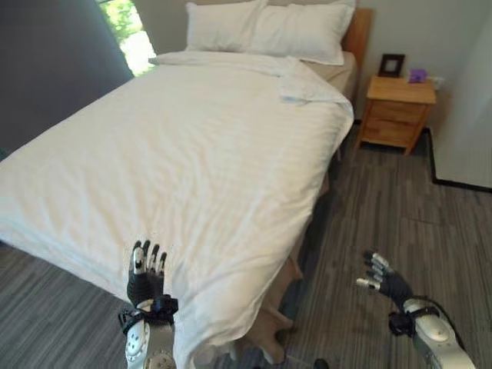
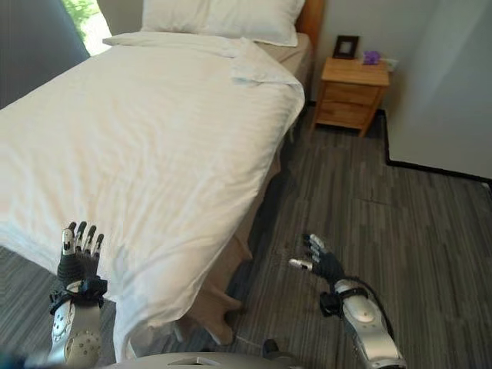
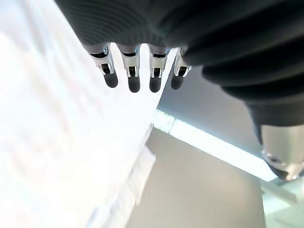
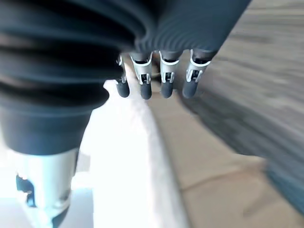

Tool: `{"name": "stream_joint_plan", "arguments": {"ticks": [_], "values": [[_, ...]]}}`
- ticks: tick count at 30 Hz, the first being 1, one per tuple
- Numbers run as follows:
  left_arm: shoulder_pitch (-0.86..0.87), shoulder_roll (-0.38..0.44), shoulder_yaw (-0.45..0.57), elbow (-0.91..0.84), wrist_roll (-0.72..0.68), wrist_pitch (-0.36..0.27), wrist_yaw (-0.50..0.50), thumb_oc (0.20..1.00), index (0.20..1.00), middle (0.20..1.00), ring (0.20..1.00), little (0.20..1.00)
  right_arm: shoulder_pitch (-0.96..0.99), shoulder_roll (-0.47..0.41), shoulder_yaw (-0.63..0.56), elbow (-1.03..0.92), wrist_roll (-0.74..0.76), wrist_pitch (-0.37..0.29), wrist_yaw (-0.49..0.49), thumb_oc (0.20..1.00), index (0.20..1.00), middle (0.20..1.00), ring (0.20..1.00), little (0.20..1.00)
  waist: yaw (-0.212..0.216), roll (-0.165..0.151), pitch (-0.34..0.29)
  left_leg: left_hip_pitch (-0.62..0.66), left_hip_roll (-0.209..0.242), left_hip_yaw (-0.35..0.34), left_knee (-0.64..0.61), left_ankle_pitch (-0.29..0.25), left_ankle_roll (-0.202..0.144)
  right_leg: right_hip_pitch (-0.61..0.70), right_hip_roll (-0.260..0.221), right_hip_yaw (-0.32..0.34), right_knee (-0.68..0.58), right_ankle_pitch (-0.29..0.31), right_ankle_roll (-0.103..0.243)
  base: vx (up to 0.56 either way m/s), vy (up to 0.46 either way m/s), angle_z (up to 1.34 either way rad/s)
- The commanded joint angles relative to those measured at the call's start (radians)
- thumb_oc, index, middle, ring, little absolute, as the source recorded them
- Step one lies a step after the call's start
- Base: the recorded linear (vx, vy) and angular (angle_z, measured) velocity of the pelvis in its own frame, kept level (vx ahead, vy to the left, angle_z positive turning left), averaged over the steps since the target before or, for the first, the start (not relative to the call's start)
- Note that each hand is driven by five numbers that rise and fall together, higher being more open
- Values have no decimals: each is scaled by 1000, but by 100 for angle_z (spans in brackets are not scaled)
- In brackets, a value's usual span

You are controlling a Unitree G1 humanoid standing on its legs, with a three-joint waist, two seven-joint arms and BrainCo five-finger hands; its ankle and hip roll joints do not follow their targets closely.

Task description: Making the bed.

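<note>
White duvet spread flat over the bed, 2 pillows at its head. Left hand over the near corner, fingers straight, holding nothing. Right hand above the floor beside the bed, fingers relaxed and empty.

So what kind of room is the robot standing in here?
Most likely a bedroom: a wide bed under a white striped duvet, two white pillows against a wooden headboard, and a small wooden nightstand beside it.

My duvet is white with faint woven stripes; pillows plain white. Nightstand and headboard are honey-coloured wood. Floor is grey-brown streaked planks. My hands: silver fingers, dark tips.
</note>
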Motion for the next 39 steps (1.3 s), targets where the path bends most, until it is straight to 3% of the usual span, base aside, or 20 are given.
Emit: {"name": "stream_joint_plan", "arguments": {"ticks": [1,5,6,7,9,10,11,12,15,17,19,20,22,30,33,36,37,38,39], "values": [[-53,50,-3,11,-7,-56,-12,1000,1000,1000,1000,1000,-24,-17,2,-82,13,-64,4,1000,1000,1000,1000,1000,8,-21,-14,-88,31,-51,7,145,-35,-20,-18,25,126,-35,18,-46,-83,14],[-65,58,-14,26,-13,-52,-18,1000,1000,1000,1000,1000,-55,-40,21,-112,11,-67,12,1000,1000,1000,1000,1000,22,-22,11,-104,44,-81,7,173,-51,-36,3,11,155,-51,1,-93,-127,19],[-63,67,-26,6,4,-51,-23,1000,1000,1000,1000,1000,-68,-51,25,-131,22,-68,17,1000,1000,1000,1000,1000,29,-22,23,-120,52,-99,7,194,-64,-39,13,-1,158,-55,-7,-242,-263,29],[-64,96,-45,-30,56,-46,-36,1000,1000,1000,1000,1000,-110,-77,39,-166,72,-82,40,1000,1000,1000,1000,1000,50,-18,56,-178,72,-141,7,258,-101,-53,36,-34,158,-57,-23,-327,-341,36],[-85,112,-61,-25,80,-44,-50,1000,1000,1000,1000,1000,-142,-95,41,-173,87,-90,39,1000,1000,1000,1000,1000,61,-22,86,-225,78,-143,17,295,-112,-67,36,-71,158,-52,-27,-284,-251,78],[-91,112,-81,-49,89,-44,-54,1000,1000,1000,1000,1000,-162,-100,50,-172,88,-91,38,1000,1000,1000,1000,1000,70,-31,102,-236,69,-136,50,280,-99,-77,25,-90,162,-45,-28,-326,-218,114],[-83,110,-89,-69,97,-38,-73,1000,1000,1000,1000,1000,-191,-92,67,-152,95,-84,32,1000,1000,1000,1000,1000,74,-67,105,-234,50,-115,172,197,-67,-104,-2,-109,150,-15,-27,-260,-165,83],[-82,111,-88,-70,97,-38,-73,1000,1000,1000,1000,1000,-192,-91,68,-151,95,-84,32,1000,1000,1000,1000,1000,73,-67,104,-237,50,-115,180,191,-66,-104,-2,-109,150,-16,-27,-225,-150,68],[-56,114,-82,-106,112,-33,-108,1000,1000,1000,1000,1000,-189,-60,75,-166,159,-93,47,1000,1000,1000,1000,1000,57,-99,81,-181,68,0,309,91,-34,-119,-23,-154,115,18,-29,-162,-100,35],[-72,118,-94,-119,114,-33,-106,1000,1000,1000,1000,1000,-141,-30,55,-191,175,-97,40,1000,1000,1000,1000,1000,26,-93,61,-99,101,62,317,37,-40,-111,-31,-212,118,9,-27,-142,-13,88],[-91,126,-107,-91,129,-29,-105,1000,1000,1000,1000,1000,-101,-26,40,-198,174,-91,40,1000,1000,1000,1000,1000,1,-80,49,-45,106,84,306,0,-47,-114,-41,-249,131,2,-23,-142,131,120],[-90,136,-124,-124,148,-23,-110,1000,1000,1000,1000,1000,-74,-14,35,-196,166,-85,41,1000,1000,1000,1000,1000,-21,-54,40,17,87,128,153,-15,-43,-138,-48,-295,146,18,-7,-146,236,83],[-82,156,-122,-145,169,-24,-123,1000,1000,1000,1000,1000,-48,-5,33,-191,164,-83,46,1000,1000,1000,1000,1000,-26,-38,23,59,65,132,24,-7,-36,-156,-51,-292,141,38,11,-121,264,53],[-69,185,-79,-163,194,-35,-105,1000,1000,1000,1000,1000,-97,24,80,-154,197,-64,59,1000,1000,1000,1000,1000,0,-43,52,57,7,84,7,-12,7,-208,-113,-273,199,93,46,-107,166,14],[-96,215,-73,-166,183,-52,-108,1000,1000,1000,1000,1000,-171,21,103,-143,187,-64,47,1000,1000,1000,1000,1000,3,-48,62,52,-1,43,7,-8,18,-244,-94,-111,244,101,72,-51,32,15],[-95,218,-63,-223,183,-61,-84,1000,1000,1000,1000,1000,-276,39,171,-98,198,-59,36,1000,1000,1000,1000,1000,54,-63,39,43,-11,33,8,-8,18,-203,-109,-117,154,109,60,-12,-45,37],[-98,214,-65,-224,172,-61,-85,1000,1000,1000,1000,1000,-312,42,195,-74,199,-58,32,200,200,200,200,200,62,-67,34,42,-11,26,10,-6,17,-189,-105,-112,137,112,58,25,-56,3],[-98,214,-63,-224,172,-61,-85,1000,1000,1000,1000,1000,-315,42,196,-71,199,-60,32,200,200,200,200,200,61,-67,36,43,-11,26,10,-6,17,-186,-105,-113,135,113,58,53,-121,13],[-109,195,-79,-232,98,-56,-88,1000,1000,1000,1000,1000,-446,74,273,26,184,-52,16,200,200,200,200,200,104,-77,22,36,0,-2,12,5,10,-148,-98,-125,106,103,52,46,-95,29]]}}
